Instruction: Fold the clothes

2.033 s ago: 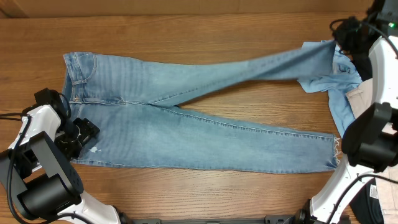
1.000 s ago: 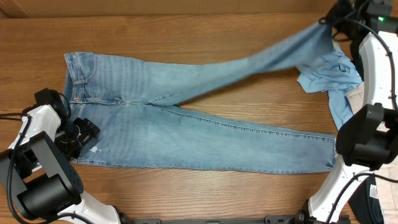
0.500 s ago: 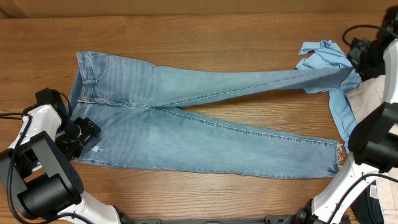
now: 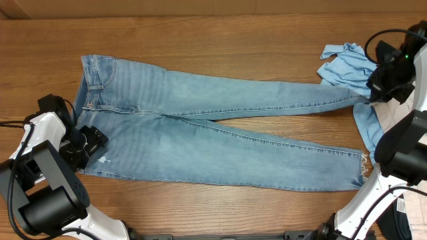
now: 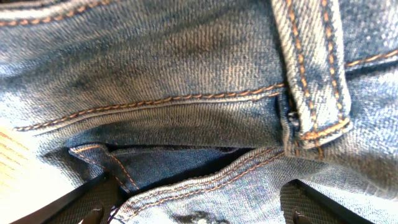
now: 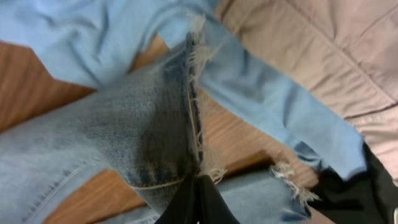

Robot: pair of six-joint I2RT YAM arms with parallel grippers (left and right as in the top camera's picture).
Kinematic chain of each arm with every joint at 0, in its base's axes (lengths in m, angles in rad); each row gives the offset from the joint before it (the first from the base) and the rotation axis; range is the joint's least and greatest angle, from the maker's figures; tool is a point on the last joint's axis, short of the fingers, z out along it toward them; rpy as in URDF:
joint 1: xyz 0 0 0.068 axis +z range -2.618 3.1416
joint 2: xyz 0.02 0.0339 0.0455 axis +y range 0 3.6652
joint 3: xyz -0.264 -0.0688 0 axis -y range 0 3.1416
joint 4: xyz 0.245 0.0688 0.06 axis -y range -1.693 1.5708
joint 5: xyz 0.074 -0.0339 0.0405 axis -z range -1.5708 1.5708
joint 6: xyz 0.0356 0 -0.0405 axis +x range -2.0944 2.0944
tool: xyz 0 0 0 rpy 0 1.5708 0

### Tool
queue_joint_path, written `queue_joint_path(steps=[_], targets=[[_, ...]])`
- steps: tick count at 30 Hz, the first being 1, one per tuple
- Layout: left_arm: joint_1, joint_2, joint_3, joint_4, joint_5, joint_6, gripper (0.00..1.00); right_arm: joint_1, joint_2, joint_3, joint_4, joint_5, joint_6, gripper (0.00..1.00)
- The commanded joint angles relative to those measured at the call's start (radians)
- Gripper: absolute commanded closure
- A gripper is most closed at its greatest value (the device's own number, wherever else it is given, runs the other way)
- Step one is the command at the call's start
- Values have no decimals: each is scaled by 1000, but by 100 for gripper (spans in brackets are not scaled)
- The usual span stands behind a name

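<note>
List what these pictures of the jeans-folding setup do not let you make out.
- Overhead: on the jeans, the upper leg's hem, hidden under the right arm.
- Overhead: the sky-blue T-shirt, partly covered by that leg and arm.
- Left wrist: the jaws' bases, cut off by the bottom edge.
- Right wrist: the beige trousers, cut off at the frame edge.

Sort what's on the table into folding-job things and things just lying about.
Job: light-wash blue denim jeans, one frayed hem pinched by the right gripper.
Lying about: crumpled sky-blue T-shirt; beige fabric trousers, both beside that gripper.
</note>
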Motion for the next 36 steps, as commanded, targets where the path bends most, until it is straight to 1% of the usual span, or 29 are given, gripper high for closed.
queue_joint_path(steps=[1,3,7,10,15,17,19,22,24,28,30,33,34,36], targets=[[4,22,12,-2,-26,8,13,3,-8,-74,-10,9,-17,96],[4,22,12,-2,-26,9,13,3,-8,-132,-14,35,-7,96],[4,22,12,-1,-25,8,13,-2,-8,-283,40,226,167,96],[4,22,12,0,-25,8,13,-18,-8,-364,89,281,227,96],[4,22,12,0,-25,8,13,-58,-8,-406,125,403,336,96],[4,22,12,3,-24,8,13,-79,-8,-393,150,398,356,95],[4,22,12,3,-24,8,13,-89,-8,-385,157,361,356,91],[4,22,12,3,-24,8,13,-90,-8,-383,161,347,344,87],[4,22,12,3,-24,8,13,-84,-8,-382,168,330,317,87],[4,22,12,4,-24,8,13,-68,-25,-382,172,330,317,87],[4,22,12,6,-24,8,13,-61,-48,-380,190,310,286,87],[4,22,12,7,-24,8,13,-58,-93,-366,244,190,182,86],[4,22,12,7,-24,8,13,-58,-119,-362,288,68,84,72],[4,22,12,7,-24,8,12,-58,-128,-362,311,-2,27,59]])
